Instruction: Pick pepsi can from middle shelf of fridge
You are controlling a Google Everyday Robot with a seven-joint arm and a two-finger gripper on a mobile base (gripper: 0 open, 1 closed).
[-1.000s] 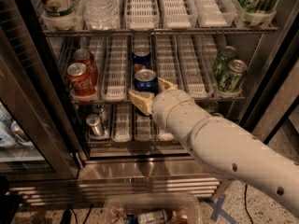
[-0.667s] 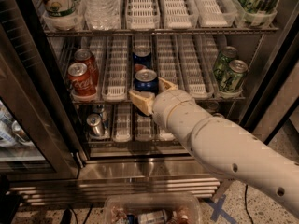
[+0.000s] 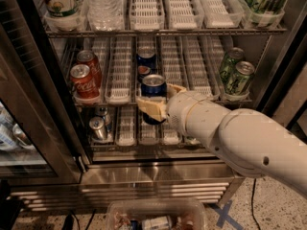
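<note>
- The fridge [image 3: 38, 114] fills most of the camera view, its dark frame running down the left side and a shiny steel base [image 3: 153, 174] along the bottom.
- The robot's white arm [image 3: 249, 143] comes in from the lower right corner and reaches up and left to the front edge of the middle shelf [image 3: 192, 68].
- That shelf spans the fridge's width, with white slotted lanes [image 3: 120, 73] running side by side from front to back.
- A clear plastic tub [image 3: 156, 214] sits on the floor below the fridge, with a blue tape cross [image 3: 223, 213] just to its right.
- The gripper [image 3: 160, 95] is at the front edge of the shelf, about midway along it; its tan fingers [image 3: 149, 108] are spread just a can's width and sit against either side of the pepsi can [image 3: 154, 86], clasping it.
- The pepsi can is held upright just in front of the centre lane, its lower part showing below the near finger.
- A second blue can [image 3: 146, 61] stands right behind it in the centre lane.
- Two red Coca-Cola cans [image 3: 84, 82] stand one behind the other near the shelf's left edge.
- Two green cans [image 3: 240, 76] stand near its right edge.
- Two silver-topped cans [image 3: 98, 127] sit on the shelf below, toward the left.
</note>
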